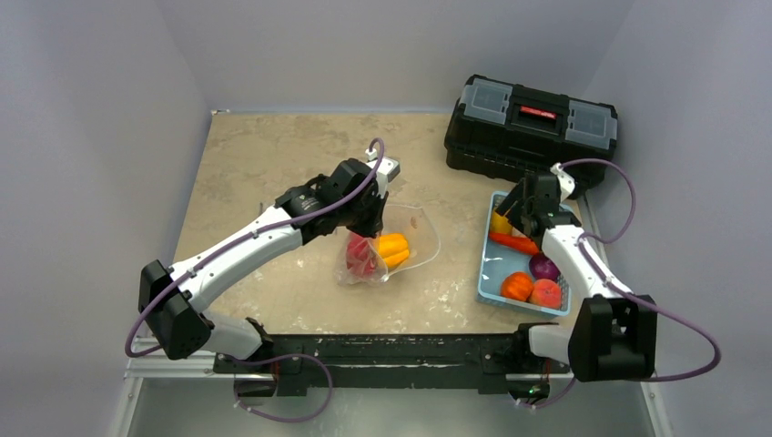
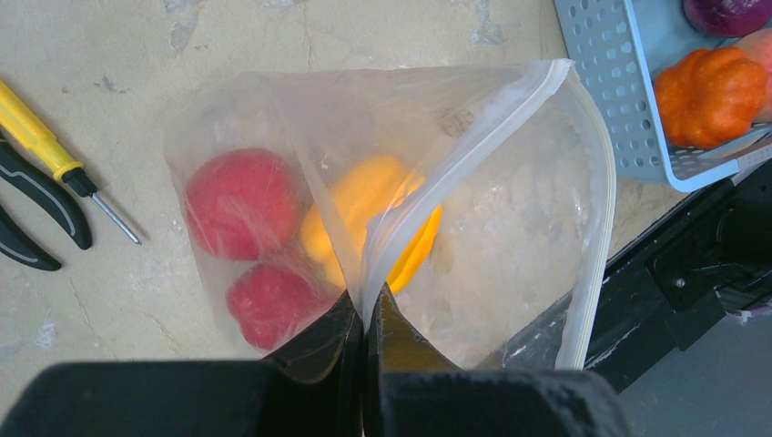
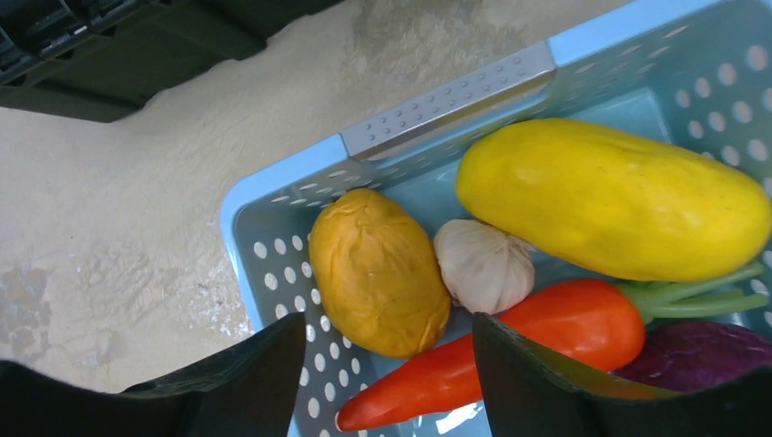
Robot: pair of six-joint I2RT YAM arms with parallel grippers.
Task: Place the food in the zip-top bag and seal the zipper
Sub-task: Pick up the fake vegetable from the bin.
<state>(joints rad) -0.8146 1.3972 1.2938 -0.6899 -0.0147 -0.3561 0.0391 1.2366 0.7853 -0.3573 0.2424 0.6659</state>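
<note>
Right gripper (image 3: 387, 328) fills the bottom edge of its wrist view, jaws apart and clamping nothing, straddling the lower end of a lumpy orange-yellow food (image 3: 378, 273), with the carrot (image 3: 546, 332) slanting just beside it and passing under the jaw at lower right. Closing well, I judge, means centring on the lumpy piece alone (the carrot could get pinched along with it) and squeezing gently, since the glossy skin looks slippery. Higher in frame lie a garlic bulb (image 3: 482, 264) and a long yellow food (image 3: 614, 200), all inside the blue tray (image 3: 273, 196). Left gripper (image 2: 366, 305), at the bottom centre of its own view, is clenched on the mouth edge of the zip-top bag (image 2: 510, 228), which rests on the table (image 1: 273, 164) at the middle of the overhead view; red pieces (image 2: 241, 202) and an orange pepper (image 2: 369, 196) are inside, and the zipper (image 2: 596, 182) runs unsealed down the right side. Holding that lip high should leave the mouth wide for the drop. Farthest off, a black toolbox (image 1: 531, 123) sits at the upper right.
</note>
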